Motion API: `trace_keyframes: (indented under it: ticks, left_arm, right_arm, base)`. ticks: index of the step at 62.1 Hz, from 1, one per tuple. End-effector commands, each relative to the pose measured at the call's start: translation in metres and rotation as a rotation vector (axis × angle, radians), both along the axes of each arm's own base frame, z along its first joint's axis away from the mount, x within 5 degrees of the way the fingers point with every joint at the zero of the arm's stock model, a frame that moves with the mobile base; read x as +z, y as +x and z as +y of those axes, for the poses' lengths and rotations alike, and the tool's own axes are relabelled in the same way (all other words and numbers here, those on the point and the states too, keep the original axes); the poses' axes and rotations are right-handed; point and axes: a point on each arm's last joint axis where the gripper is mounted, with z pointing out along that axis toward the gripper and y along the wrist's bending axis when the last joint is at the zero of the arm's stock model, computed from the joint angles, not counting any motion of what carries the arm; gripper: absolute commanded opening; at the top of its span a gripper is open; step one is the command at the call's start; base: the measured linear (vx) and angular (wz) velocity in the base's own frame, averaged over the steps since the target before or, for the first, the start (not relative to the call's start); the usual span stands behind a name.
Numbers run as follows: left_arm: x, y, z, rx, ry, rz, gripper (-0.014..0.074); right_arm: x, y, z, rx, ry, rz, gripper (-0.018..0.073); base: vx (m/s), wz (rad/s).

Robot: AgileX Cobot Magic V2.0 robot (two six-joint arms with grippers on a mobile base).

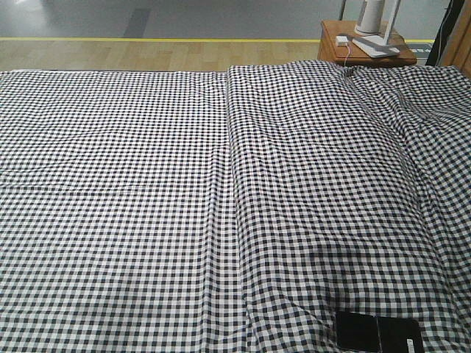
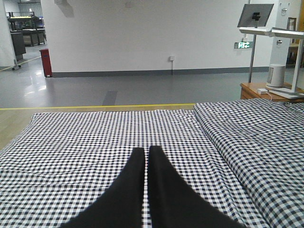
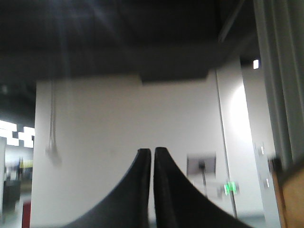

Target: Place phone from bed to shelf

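Left gripper above gingham bed

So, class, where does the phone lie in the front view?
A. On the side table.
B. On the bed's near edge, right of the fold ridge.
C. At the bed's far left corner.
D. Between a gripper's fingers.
B: the phone lies flat on the bed at the picture's bottom right.

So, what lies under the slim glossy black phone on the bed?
The slim glossy black phone lies flat on the black-and-white checked bed sheet. Only the sheet shows around it; the patch directly beneath the phone is covered.
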Motion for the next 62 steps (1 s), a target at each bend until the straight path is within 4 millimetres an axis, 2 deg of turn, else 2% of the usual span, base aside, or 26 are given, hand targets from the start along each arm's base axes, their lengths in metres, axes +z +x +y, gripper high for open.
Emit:
trace_keyframes:
  ticks: [1,7,15,21,28,36,50,57,62]
  left_arm:
    - [0.016,-0.002,0.000,0.001,-0.016,-0.108,0.0001]
    - [0.016,-0.002,0.000,0.001,-0.016,-0.108,0.0001]
    - [0.016,-0.002,0.000,0.001,-0.016,-0.108,0.0001]
    - [0.016,-0.002,0.000,0.001,-0.016,-0.108,0.0001]
    - [0.016,-0.002,0.000,0.001,-0.016,-0.108,0.0001]
    - [0.016,-0.002,0.000,0.001,-0.016,-0.108,0.0001]
    - [0.016,-0.002,0.000,0.001,-0.016,-0.108,0.0001]
    - [0.016,-0.002,0.000,0.001,-0.016,-0.108,0.0001]
    - [0.016,-0.002,0.000,0.001,-0.016,-0.108,0.0001]
  right_arm:
    - [0.051,-0.023,0.001,-0.007,-0.007,-0.162,-0.0005]
    - [0.081,-0.026,0.001,-0.005,-0.007,-0.138,-0.0005]
    - [0.119,-0.020,0.001,-0.003,-0.005,-0.055,-0.0005]
    - [0.141,-0.005,0.001,-0.001,-0.003,0.062,-0.0005]
    - [0.150,0.018,0.000,0.005,0.002,0.228,-0.0001]
    - [0.145,0.046,-0.001,0.006,0.006,0.384,0.0008]
    - [0.116,0.091,-0.002,0.011,0.017,0.694,0.0069]
    - [0.104,0.104,-0.002,0.016,0.025,0.809,0.0144]
    - [0.098,0.109,-0.002,0.016,0.025,0.860,0.0232]
  base:
    - [0.00,0.00]
    - [0.00,0.00]
    - [0.00,0.00]
    - [0.00,0.00]
    - [0.00,0.00]
    - [0.00,0.00]
    - [0.00,0.00]
    - [0.00,0.00]
    - [0.00,0.00]
